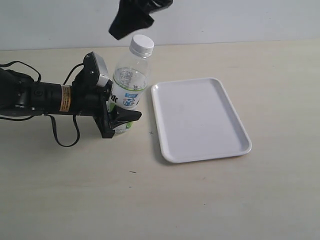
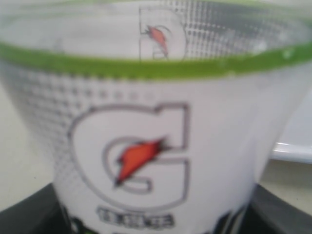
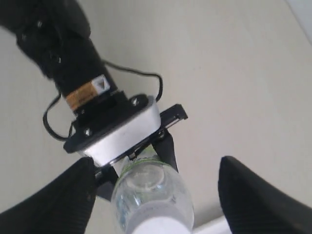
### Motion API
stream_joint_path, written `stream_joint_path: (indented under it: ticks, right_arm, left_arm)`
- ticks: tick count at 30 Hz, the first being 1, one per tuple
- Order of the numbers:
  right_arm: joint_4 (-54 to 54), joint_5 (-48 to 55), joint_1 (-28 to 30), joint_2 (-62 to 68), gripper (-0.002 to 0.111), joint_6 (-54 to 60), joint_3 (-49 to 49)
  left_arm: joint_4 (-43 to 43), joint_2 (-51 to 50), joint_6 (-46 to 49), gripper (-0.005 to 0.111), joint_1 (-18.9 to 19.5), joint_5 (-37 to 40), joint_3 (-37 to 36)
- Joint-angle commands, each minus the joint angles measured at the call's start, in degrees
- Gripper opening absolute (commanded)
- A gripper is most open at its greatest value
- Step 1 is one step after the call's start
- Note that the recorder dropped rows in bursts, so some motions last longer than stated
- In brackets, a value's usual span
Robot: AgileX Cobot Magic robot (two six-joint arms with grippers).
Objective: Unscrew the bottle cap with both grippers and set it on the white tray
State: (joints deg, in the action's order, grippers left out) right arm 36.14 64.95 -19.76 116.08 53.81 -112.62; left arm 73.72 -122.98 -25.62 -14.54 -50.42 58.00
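Looking at the exterior view, you have the bottle (image 1: 131, 82) upright on the worktop (image 1: 200, 200), just beside the tray (image 1: 200, 120), with the cap (image 1: 141, 44) on its neck. Your left tool (image 1: 122, 114) is clamped on the lower body, across the label. Your right tool (image 1: 131, 22) hangs just above the cap, apart from it. The tray is glossy white plastic, flat, low-rimmed and round-cornered, and no cap lies on it.

From the left wrist, the label (image 2: 146, 161) fills the frame: white with a green band, over clear dimpled plastic. Dark fingers (image 2: 29, 217) flank it on both sides.

From the right wrist, your right tool (image 3: 156, 163) stands wide, one finger on either side of the cap (image 3: 161, 226), touching neither cap nor bottle.

Expect a light, thin-walled bottle that flexes and may twist in the left grip, so hold it firmly. The cap looks small, stiff and ribbed. Take it squarely across the ribbed side wall, where the ribs give bite. Once loose it is tiny and could slip out.
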Motion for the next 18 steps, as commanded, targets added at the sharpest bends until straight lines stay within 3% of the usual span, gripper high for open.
stream_joint_path:
  ticks: [1, 3, 5, 18]
  right_arm:
    - [-1.98, -4.65, 0.39, -3.25, 0.068, -27.38, -0.36]
    - [-6.92, -3.28, 0.52, -3.87, 0.068, -43.87, -0.36]
    - [-11.13, -0.52, 0.52, -3.97, 0.068, -49.34, -0.36]
    - [-8.71, 5.01, 0.42, -0.73, 0.068, -51.10, -0.36]
  left_arm:
    - [-0.39, 0.41, -0.17, 0.000, -0.21, -1.09, 0.17]
    - [-0.39, 0.41, -0.17, 0.000, -0.21, -1.09, 0.17]
    - [-0.41, 0.41, -0.06, 0.000, -0.21, -1.09, 0.17]
    - [-0.95, 0.41, -0.06, 0.000, -0.21, -1.09, 0.17]
